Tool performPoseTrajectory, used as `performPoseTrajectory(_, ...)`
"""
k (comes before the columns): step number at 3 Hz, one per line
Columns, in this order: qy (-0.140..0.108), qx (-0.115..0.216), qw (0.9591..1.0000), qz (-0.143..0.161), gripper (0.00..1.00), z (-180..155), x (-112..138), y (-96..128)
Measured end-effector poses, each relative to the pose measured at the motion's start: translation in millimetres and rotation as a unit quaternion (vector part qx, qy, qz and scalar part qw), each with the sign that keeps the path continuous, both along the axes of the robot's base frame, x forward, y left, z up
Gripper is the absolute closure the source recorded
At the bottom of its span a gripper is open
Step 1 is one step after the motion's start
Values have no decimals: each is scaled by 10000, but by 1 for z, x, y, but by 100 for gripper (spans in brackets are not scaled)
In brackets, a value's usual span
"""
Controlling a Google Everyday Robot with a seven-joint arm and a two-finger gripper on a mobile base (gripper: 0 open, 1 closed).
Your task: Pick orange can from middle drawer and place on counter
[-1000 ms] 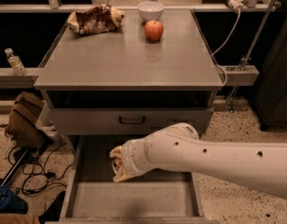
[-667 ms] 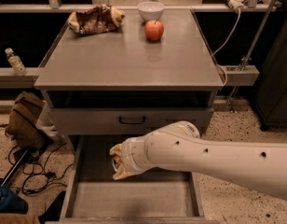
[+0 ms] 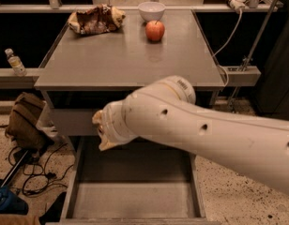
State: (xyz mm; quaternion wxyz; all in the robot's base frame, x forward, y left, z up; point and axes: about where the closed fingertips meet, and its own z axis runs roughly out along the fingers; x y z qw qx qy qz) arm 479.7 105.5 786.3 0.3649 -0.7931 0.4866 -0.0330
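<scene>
Over the far left part of the open middle drawer, the gripper hangs at the end of the white arm, which reaches in from the right. The gripper is closed. The orange can is held between its fingers, only partly in view. Toward the far edge of the grey tabletop, a red apple sits just in front of a white bowl, with a brown snack bag to their left.
</scene>
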Motion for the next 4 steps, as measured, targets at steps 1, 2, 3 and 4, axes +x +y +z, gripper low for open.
performPoseTrajectory(1,-614,25,9980,154,100,77,14,16)
performPoseTrajectory(2,-620,22,9980,146,100,77,14,16)
performPoseTrajectory(3,-1057,172,9942,64,100,96,37,6)
performPoseTrajectory(4,-1593,241,9869,-99,100,130,81,-9)
